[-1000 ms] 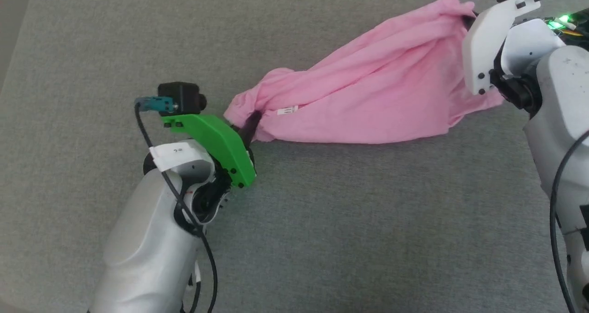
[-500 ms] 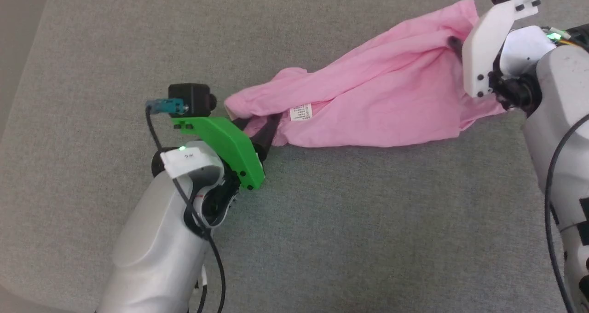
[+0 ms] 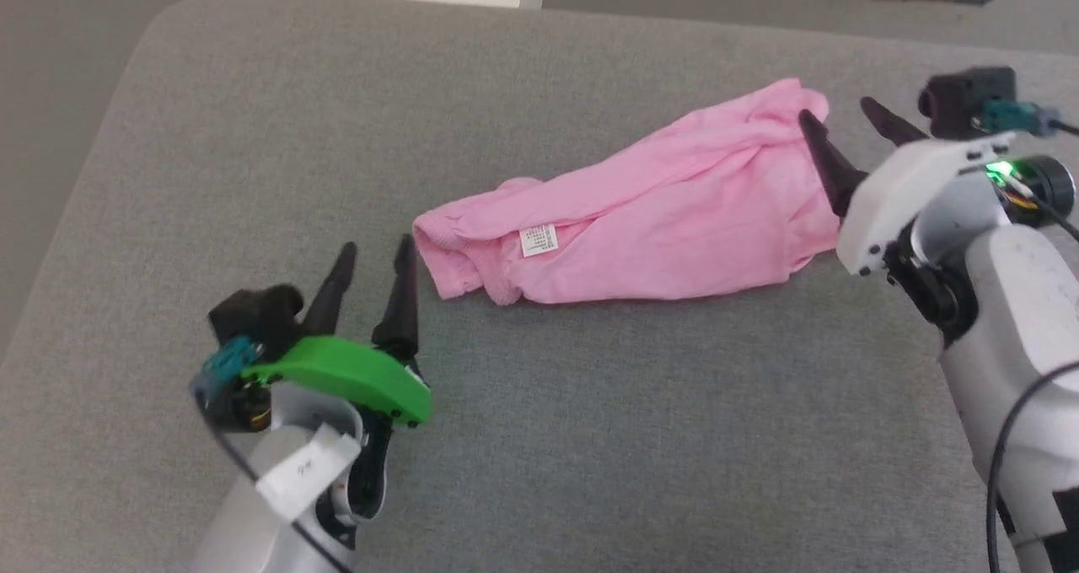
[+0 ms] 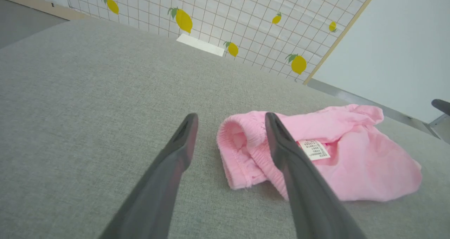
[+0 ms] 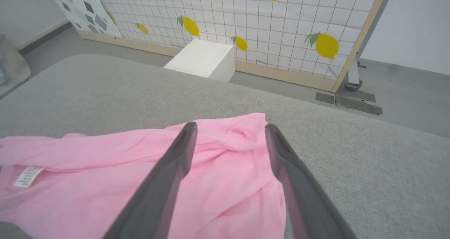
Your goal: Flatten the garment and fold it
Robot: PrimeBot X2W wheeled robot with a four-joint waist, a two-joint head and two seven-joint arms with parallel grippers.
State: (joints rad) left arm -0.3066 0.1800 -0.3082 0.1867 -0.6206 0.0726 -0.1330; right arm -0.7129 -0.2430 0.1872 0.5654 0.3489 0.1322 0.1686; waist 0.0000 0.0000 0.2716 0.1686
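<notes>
Pink knit bundled into a long rumpled strip: that is my garment (image 3: 657, 227) in the head view, lying on the grey table (image 3: 590, 438) with its white tag (image 3: 539, 239) face up near one end. My left jaws stand apart and empty just beyond the end nearest the tag, clear of the cloth. My right jaws, also apart and holding nothing, sit at the end farthest from the tag. One finger crosses the pink edge in this view, and I cannot tell whether it touches.

From the left wrist, the garment (image 4: 351, 168) shows a rolled ribbed hem just beside the tag (image 4: 314, 149). The spread jaws frame that hem without gripping it.

From the right wrist, the jaws gape above the wrinkled end far from the tag (image 5: 28, 176), where the garment (image 5: 218, 182) lies in soft ridges.

My judgement is that flattening is not yet done: layers are doubled over and creased, and no clean outline shows. No fold is made either, so the spreading and every fold are left.
</notes>
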